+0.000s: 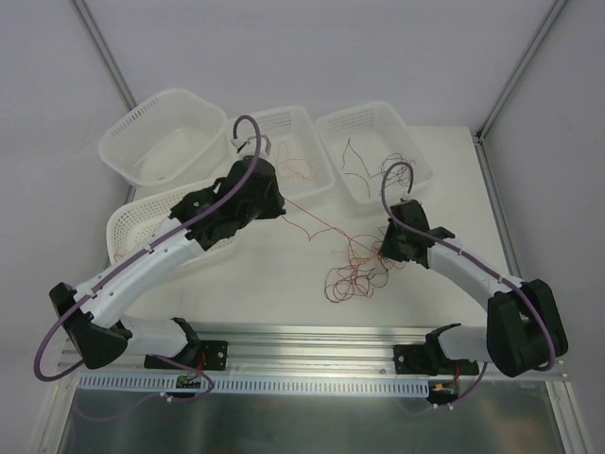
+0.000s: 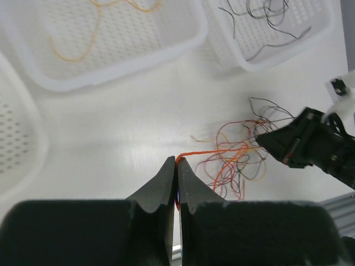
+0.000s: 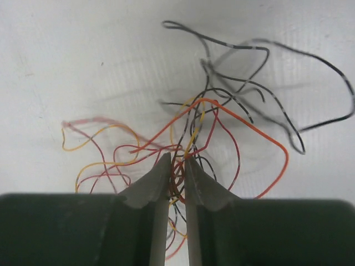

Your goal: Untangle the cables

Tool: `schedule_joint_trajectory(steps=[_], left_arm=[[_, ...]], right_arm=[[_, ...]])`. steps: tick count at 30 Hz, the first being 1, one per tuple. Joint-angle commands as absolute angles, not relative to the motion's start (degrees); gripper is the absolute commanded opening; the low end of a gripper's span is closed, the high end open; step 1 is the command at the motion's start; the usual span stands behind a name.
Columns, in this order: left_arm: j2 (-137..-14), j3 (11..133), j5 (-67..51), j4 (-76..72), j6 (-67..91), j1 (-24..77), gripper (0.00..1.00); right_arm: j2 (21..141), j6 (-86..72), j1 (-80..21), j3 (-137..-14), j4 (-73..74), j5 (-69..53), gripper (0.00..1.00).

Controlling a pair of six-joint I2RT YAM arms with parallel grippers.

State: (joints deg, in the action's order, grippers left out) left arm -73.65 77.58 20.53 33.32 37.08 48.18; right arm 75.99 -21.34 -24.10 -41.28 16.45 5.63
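Tangle of hair-thin red, orange and black cables (image 1: pixel 352 276) lies on the white worktop (image 1: pixel 284 274), right hand (image 3: pixel 176 162) pinched shut on its strands. The left hand (image 2: pixel 177 162) is clamped on one orange strand (image 2: pixel 202 153) leading out of it. Beyond, white perforated baskets (image 1: pixel 364 110) hold loose strands.

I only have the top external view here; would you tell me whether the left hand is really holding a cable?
Observer: Yes. The left wrist view shows the left hand shut on a single orange cable, which runs from the fingertips over to the tangle.
Operator: Thank you. And the other one?
Observer: The right wrist view shows the right hand shut on several strands at once in the middle of the tangle, red, orange and yellow among them, and the black loops beyond its fingertips run into its grip too.
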Motion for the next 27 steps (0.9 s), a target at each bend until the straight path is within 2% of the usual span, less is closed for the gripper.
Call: schedule_joint_trajectory(steps=[1,6,14,19,22,27], left_arm=[[-68.39,84.45,24.7,41.48,29.45,41.68,0.0],[-65.22,94.71,24.35,48.06,24.97,33.15,0.0],[-66.88,111.51,27.59,54.84,19.25,31.38,0.0],[-68.38,116.1,27.42,55.63,17.14,31.2,0.0],[-69.78,118.47,28.47,55.72,15.82,30.68,0.0],[-72.51,121.46,28.83,55.55,14.15,26.73,0.0]], right_arm=[[70.5,-18.55,-20.14,-39.21,22.76,9.49,0.17],[64.0,-16.0,-16.27,-38.15,27.85,10.02,0.17],[61.44,-14.94,-13.1,-38.32,31.99,9.58,0.17],[61.43,-14.68,-13.1,-38.5,31.64,8.17,0.18],[62.14,-13.63,-13.18,-38.67,31.82,7.04,0.22],[60.74,-12.57,-13.27,-38.32,31.9,5.19,0.35]])
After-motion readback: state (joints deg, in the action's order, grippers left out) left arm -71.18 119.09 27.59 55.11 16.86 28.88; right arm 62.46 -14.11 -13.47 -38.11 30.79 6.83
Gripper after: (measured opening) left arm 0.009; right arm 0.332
